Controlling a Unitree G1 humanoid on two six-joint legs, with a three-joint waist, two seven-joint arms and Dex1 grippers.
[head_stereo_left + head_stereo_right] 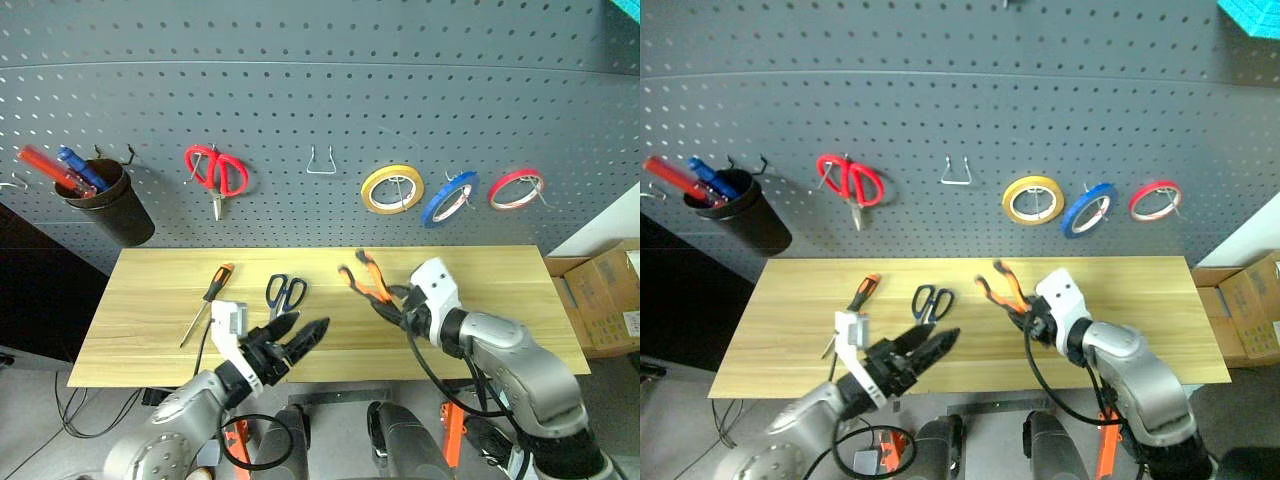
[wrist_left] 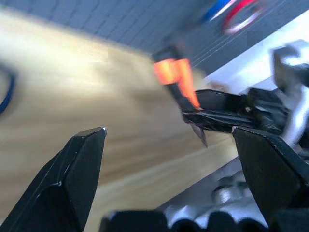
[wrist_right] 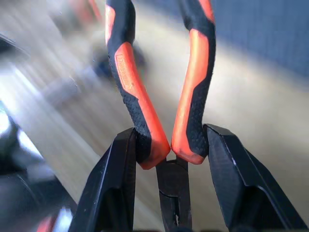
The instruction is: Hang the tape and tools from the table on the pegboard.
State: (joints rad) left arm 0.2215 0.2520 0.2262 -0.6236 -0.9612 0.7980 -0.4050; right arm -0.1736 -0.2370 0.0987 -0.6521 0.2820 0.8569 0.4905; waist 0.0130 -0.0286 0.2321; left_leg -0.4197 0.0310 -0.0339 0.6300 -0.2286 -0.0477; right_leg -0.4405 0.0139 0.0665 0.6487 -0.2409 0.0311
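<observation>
The pliers (image 3: 164,111) are clamped at the handle bases by the right gripper (image 3: 169,159), handles pointed toward the pegboard (image 1: 320,90), probably so they can be hooked there. The left gripper (image 1: 295,338) is spread wide, empty. Black scissors (image 1: 285,292) and the small tool (image 1: 208,302) are left on the table (image 1: 140,320); the blue tape (image 1: 449,197) is already hung.

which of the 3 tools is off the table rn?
The orange-and-black pliers, clamped at the handles in the right gripper. The black-handled scissors and the orange-handled small tool lie flat on the table.
</observation>
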